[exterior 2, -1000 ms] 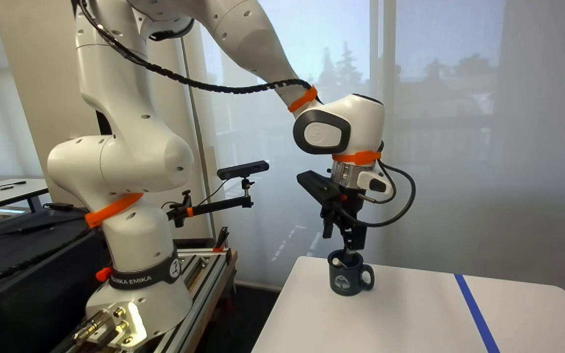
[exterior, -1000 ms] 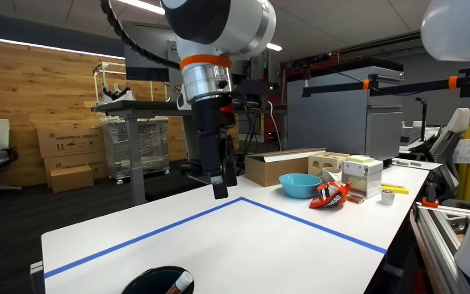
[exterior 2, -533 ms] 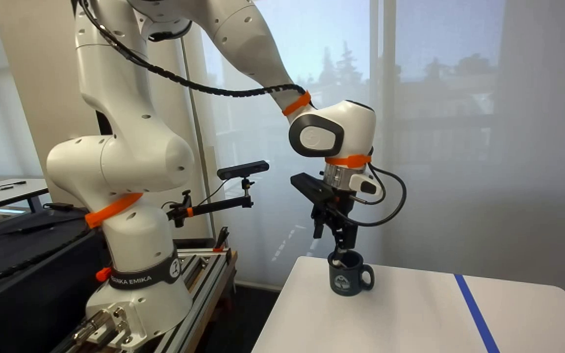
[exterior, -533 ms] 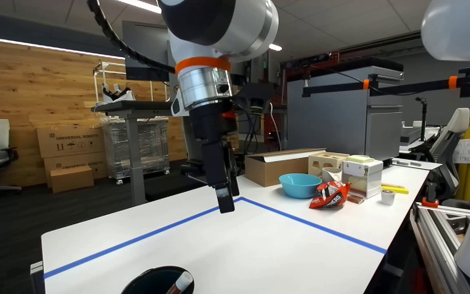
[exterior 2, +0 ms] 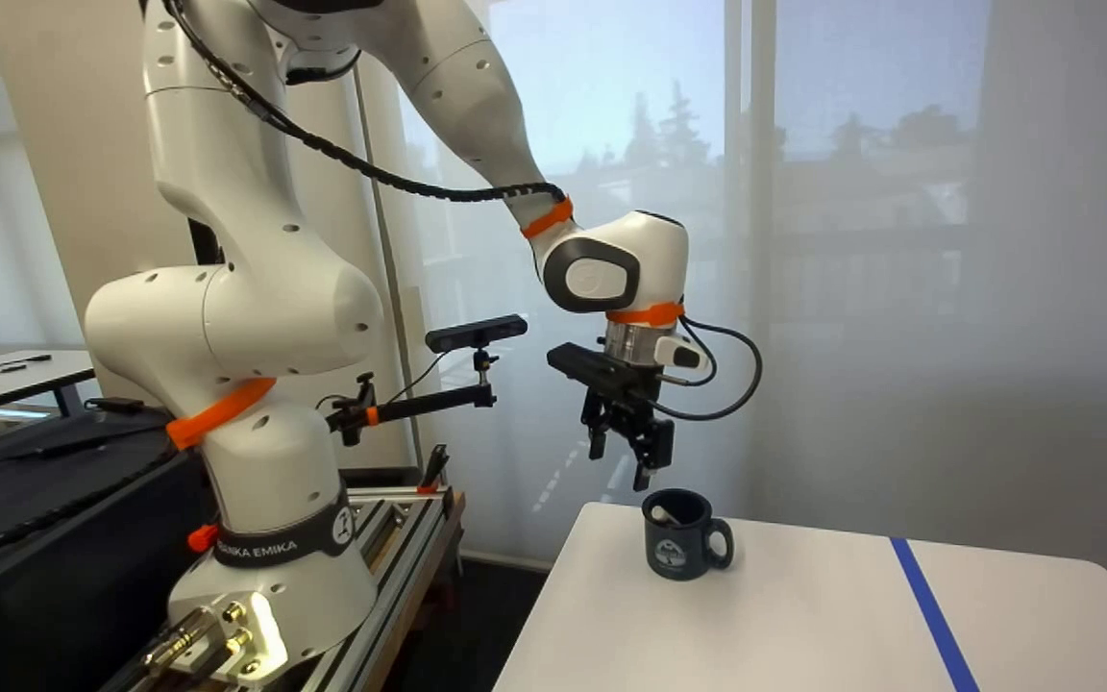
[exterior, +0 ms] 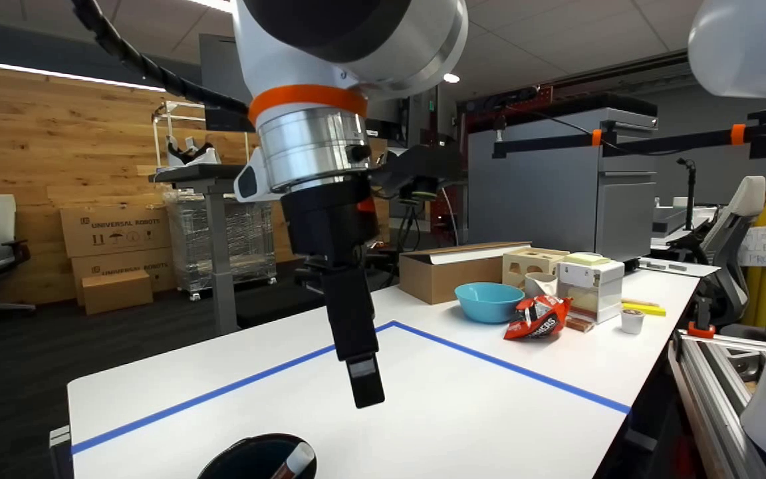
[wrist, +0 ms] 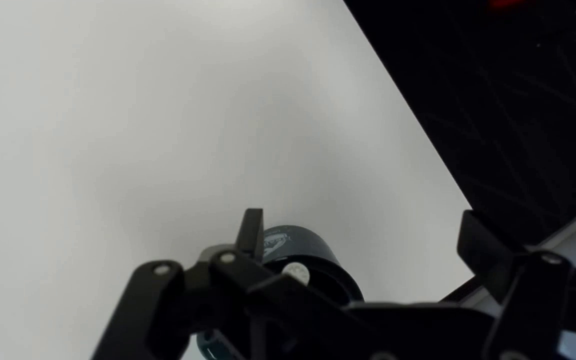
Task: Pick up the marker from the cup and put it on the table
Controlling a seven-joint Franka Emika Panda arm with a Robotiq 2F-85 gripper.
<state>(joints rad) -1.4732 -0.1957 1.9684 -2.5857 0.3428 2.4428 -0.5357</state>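
The cup (exterior 2: 676,557), a dark mug with a handle and a white logo, stands upright on the white table (exterior 2: 765,615). The marker (exterior: 295,460) leans inside it with its white end up; its lower part is hidden. That end also shows in an exterior view (exterior 2: 663,516) and the wrist view (wrist: 296,271). My gripper (exterior 2: 621,463) is open and empty, above and to the left of the cup's mouth in that exterior view. In the wrist view the fingers stand wide apart, with the cup (wrist: 303,242) beside and partly behind the left finger (wrist: 252,232).
A blue bowl (exterior: 489,301), a red snack bag (exterior: 538,317), a cardboard box (exterior: 449,276) and a white box (exterior: 590,287) stand at the table's far end. Blue tape (exterior: 509,364) marks the tabletop. The table's edge and dark floor show in the wrist view.
My gripper has moved left toward the robot base in one view, and lower and nearer the camera in another. It no longer overlaps the cup's mouth. The cup and marker have not moved.
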